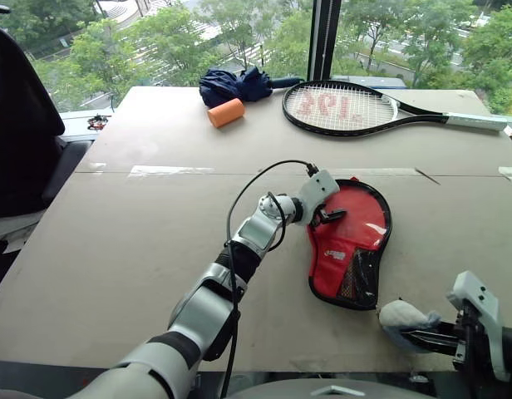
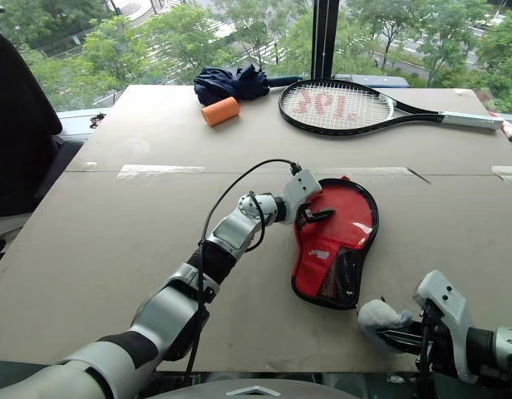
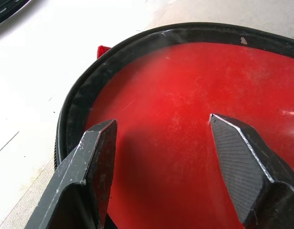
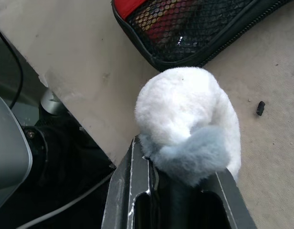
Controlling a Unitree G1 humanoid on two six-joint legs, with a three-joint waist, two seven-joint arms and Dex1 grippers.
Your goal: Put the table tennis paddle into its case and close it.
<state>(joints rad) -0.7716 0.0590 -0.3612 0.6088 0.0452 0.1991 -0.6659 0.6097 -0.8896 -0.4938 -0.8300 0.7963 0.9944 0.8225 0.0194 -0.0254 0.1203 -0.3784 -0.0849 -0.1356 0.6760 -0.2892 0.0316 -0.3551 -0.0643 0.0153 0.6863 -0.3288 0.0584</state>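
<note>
The case (image 1: 356, 249) lies flat on the table (image 1: 156, 241), right of centre, red with black trim and a mesh pocket (image 4: 185, 28) at its narrow near end. The table tennis paddle is hidden. My left gripper (image 1: 329, 218) is open over the left side of the case's round part; in the left wrist view its fingers (image 3: 101, 143) straddle the red surface (image 3: 185, 119) just inside the black rim. My right gripper (image 1: 410, 337) is near the table's front edge, shut on the case's fuzzy white and grey-blue ball charm (image 4: 185, 119), just off the mesh end.
At the table's far edge lie a black-framed tennis racket (image 1: 347, 108), a folded dark blue umbrella (image 1: 235, 83) and an orange cylinder (image 1: 226, 112). A black chair (image 1: 15, 125) stands at the left. Bare tabletop spreads to the left of the case.
</note>
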